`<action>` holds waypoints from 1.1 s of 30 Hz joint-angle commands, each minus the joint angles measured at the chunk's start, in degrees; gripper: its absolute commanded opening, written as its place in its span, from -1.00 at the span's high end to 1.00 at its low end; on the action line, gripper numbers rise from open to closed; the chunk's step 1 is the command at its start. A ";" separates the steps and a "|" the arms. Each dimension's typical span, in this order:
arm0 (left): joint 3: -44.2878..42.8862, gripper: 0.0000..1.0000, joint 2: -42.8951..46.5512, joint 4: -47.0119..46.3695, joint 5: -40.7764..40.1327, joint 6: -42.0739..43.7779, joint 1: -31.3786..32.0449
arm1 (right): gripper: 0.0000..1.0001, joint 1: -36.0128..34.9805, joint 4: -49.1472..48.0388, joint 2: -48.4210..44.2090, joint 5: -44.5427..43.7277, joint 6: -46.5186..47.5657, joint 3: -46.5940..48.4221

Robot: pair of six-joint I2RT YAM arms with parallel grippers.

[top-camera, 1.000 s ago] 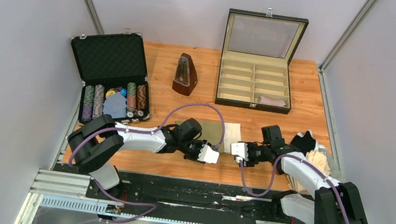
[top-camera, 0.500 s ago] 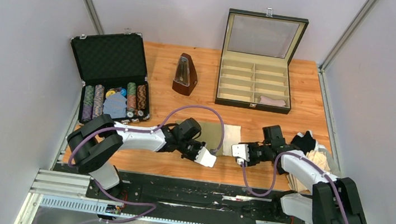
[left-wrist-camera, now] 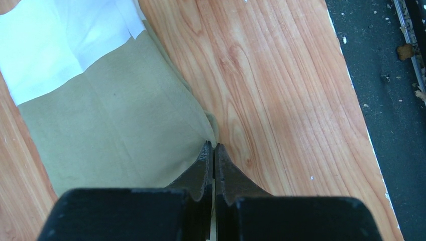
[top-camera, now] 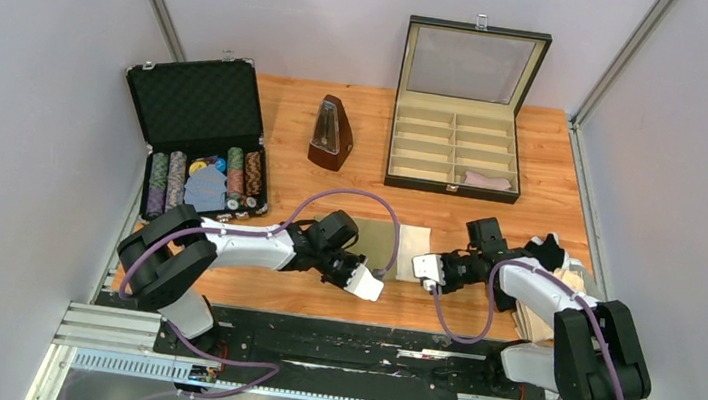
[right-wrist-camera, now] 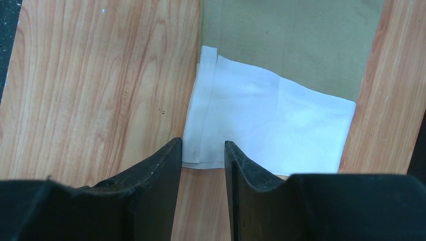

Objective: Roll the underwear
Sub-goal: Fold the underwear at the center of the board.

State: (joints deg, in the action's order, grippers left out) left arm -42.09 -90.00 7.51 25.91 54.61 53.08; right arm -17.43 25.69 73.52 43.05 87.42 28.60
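Since the earlier view, we note that the left pincer (top-camera: 367, 284) has gone from parted to fully closed, and the right pincer (top-camera: 426, 269) has narrowed slightly. We see the olive-khaki underwear (top-camera: 384, 236) lying flat on the desk (top-camera: 554, 173) between the two pincers, with its pale waistband (top-camera: 414, 239) toward the right arm. In the left wrist view, the fingertips (left-wrist-camera: 205, 159) meet partway along the cloth's near edge, and a small fold of it rises into their grip. In the right wrist view, the jaws stand apart, with the waistband's near corner in the gap between them. We find black underwear (top-camera: 547, 252) and cream underwear (top-camera: 577, 279) heaped at the desk's right edge, beside the right arm.
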 commanded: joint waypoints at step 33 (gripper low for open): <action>-6.28 1.00 3.17 17.81 9.00 10.91 -5.84 | 1.00 -3.25 19.68 -3.25 -1.71 -4.85 5.65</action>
State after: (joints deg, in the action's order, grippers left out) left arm -43.24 -88.68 14.35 28.42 60.53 49.34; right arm -20.40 37.06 74.41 40.56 87.07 32.91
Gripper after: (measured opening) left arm 0.008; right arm 0.016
